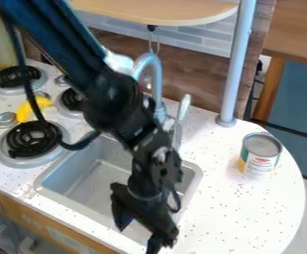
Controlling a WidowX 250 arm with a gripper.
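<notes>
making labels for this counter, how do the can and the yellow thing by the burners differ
The can stands upright on the picture's right side of the sink; the yellow thing lies on its left, among the burners.
The can has a grey top and a multicoloured label; the yellow thing looks yellow all over.
Both are on the speckled counter.

A short, cylindrical can point(258, 159) stands upright, its flat grey metal top closed. Its label shows white, green and red, with yellow low on the left. It rests on the speckled counter point(239, 211), between two and three o'clock from the sink point(50, 181), with the grey pole point(236, 74) toward its eleven o'clock.
</notes>
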